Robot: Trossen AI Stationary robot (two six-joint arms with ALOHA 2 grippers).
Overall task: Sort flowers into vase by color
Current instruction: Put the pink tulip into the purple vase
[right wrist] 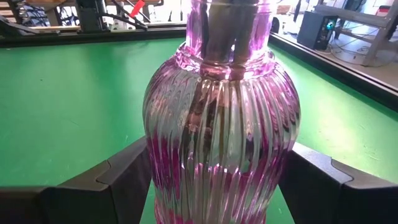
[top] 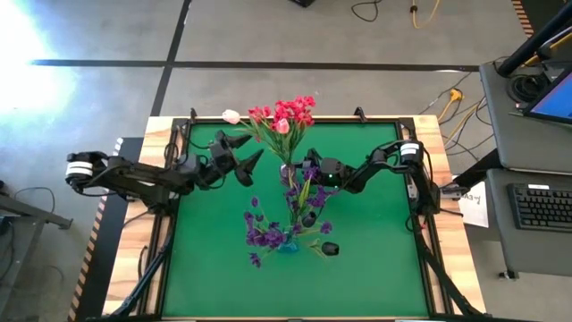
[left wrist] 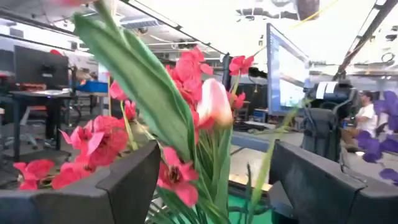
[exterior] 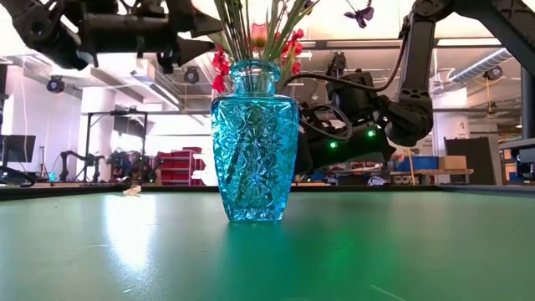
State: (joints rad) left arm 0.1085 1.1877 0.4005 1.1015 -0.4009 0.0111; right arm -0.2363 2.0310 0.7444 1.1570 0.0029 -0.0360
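Bench [top: 375, 268]: green top, light wood rim. Blue vase [exterior: 251, 142]: turquoise cut glass, starburst and diamond facets. Second vase [right wrist: 221, 124]: clear glass, vertical ribs, pink-purple tint. Red/pink blooms [top: 290, 112] on green stems; purple sprays [top: 266, 234]; pale pink tulip bud [top: 231, 116]. Broad leaf [left wrist: 140, 81]: green. Both arms dark, pincer fingers [left wrist: 115, 186] dark grey.

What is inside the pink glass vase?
Inside the ribbed pink glass vase you can see dark flower stems going down through the neck. The right gripper's fingers sit on both sides. The vase bottom and the stem ends are out of the picture.
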